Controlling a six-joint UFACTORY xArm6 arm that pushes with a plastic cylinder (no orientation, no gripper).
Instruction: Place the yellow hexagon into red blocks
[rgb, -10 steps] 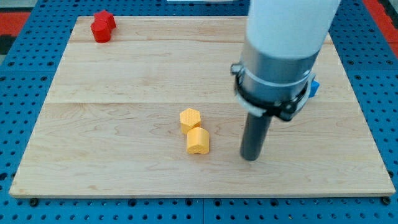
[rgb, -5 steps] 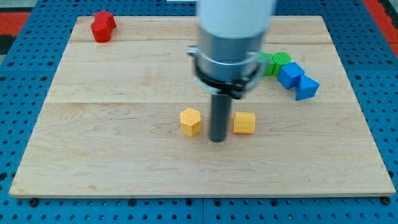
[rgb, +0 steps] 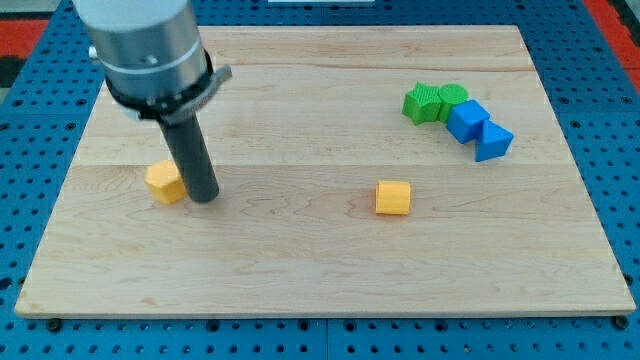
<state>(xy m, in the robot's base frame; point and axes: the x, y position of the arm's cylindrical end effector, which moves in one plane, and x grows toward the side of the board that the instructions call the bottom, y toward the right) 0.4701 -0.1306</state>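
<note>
The yellow hexagon lies at the board's left, a little below mid-height. My tip stands right beside it, touching its right side. The rod rises from there to the grey and white arm body at the view's top left. The red blocks are not visible now; the arm body covers the top left corner where they stood in the earlier frames. A second yellow block lies alone right of the board's centre.
Two green blocks and two blue blocks form a cluster at the upper right. The wooden board rests on a blue pegboard surface.
My tip has swept from the right to the left across the board. The yellow hexagon has been pushed far left. The other yellow block moved right, then stayed still.
</note>
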